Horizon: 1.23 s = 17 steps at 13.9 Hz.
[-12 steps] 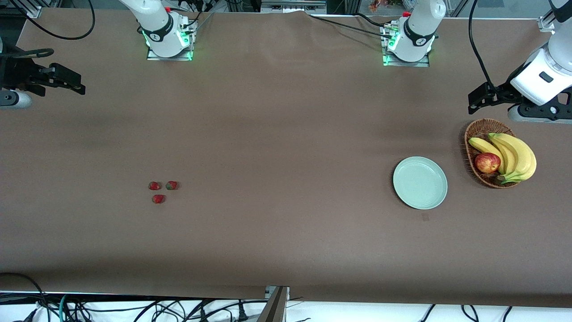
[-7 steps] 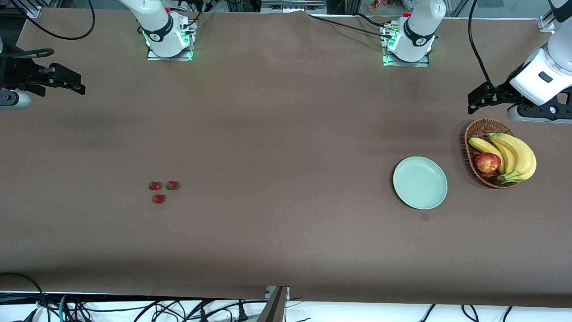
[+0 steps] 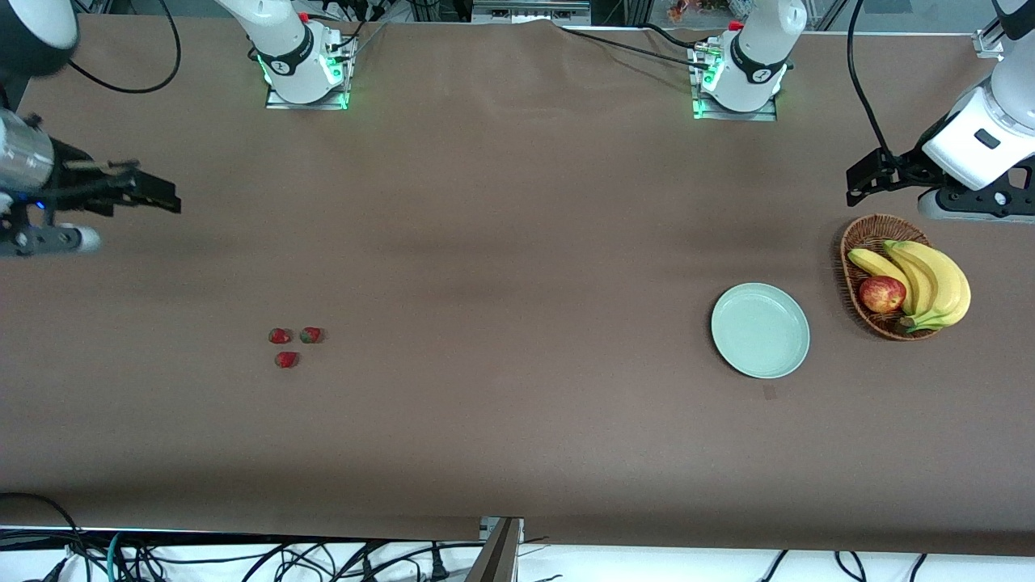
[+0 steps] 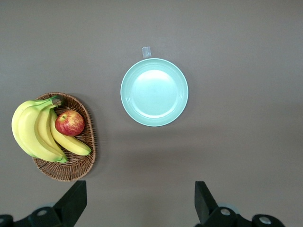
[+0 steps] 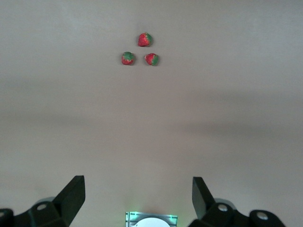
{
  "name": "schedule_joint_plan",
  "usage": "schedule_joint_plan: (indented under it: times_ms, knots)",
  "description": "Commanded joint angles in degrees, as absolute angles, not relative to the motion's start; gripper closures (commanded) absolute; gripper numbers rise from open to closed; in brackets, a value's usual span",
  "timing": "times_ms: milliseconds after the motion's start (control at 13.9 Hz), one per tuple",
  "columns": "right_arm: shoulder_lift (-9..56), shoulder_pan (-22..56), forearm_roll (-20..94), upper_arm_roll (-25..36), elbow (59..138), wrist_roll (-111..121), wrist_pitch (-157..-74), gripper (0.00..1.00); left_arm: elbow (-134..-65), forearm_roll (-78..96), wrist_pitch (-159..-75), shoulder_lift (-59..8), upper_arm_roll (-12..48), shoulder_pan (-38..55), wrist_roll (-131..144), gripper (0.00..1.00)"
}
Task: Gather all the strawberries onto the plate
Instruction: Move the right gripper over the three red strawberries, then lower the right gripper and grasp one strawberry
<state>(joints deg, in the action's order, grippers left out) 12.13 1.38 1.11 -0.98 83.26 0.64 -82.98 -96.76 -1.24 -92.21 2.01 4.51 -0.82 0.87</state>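
Three small red strawberries (image 3: 280, 335) (image 3: 310, 335) (image 3: 286, 360) lie close together on the brown table toward the right arm's end; the right wrist view shows them too (image 5: 145, 39) (image 5: 128, 58) (image 5: 151, 59). The pale mint plate (image 3: 760, 330) sits bare toward the left arm's end and also appears in the left wrist view (image 4: 154, 92). My right gripper (image 3: 164, 198) (image 5: 137, 194) hangs open and holds nothing, over bare table at its end, apart from the berries. My left gripper (image 3: 859, 182) (image 4: 140, 198) is open and holds nothing, up beside the basket, and waits.
A brown wicker basket (image 3: 857, 242) (image 4: 71, 168) with bananas (image 3: 930, 279) (image 4: 33, 132) and a red apple (image 3: 882, 294) (image 4: 69, 123) stands beside the plate at the left arm's end. A small tape mark (image 3: 769, 392) lies close to the plate.
The right arm has swung its gripper inward over the table, closer to the strawberries. The left arm, the berries and the plate have not moved.
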Motion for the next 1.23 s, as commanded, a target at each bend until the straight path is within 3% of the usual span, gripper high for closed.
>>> schedule_joint_plan:
  times_ms: [0, 289, 577, 794, 1155]
  knots:
    - [17.3, 1.3, 1.1, -1.7, 82.3, 0.3, -85.0, 0.0, -95.9, -0.7, -91.1, 2.4, 4.6, -0.8, 1.0, 0.0]
    - [24.4, 3.6, 0.6, -1.7, 83.5, -0.5, -94.1, 0.0, -95.9, -0.7, -91.1, 2.4, 4.6, -0.8, 1.1, 0.0]
    - [30.4, 4.9, 1.1, -1.7, 89.2, -0.9, -109.8, 0.0, -95.9, -0.7, -91.1, 2.4, 4.6, -0.7, 1.1, 0.0]
    - [32.2, 5.4, 1.1, -1.7, 95.3, -0.9, -121.1, 0.0, -95.9, -0.7, -91.1, 2.4, 4.6, -0.7, 1.1, 0.0]
    - [33.8, 6.9, 1.1, -1.7, 100.3, -3.3, -129.7, 0.0, -95.9, -0.7, -91.1, 2.4, 4.6, -0.7, 1.1, 0.0]
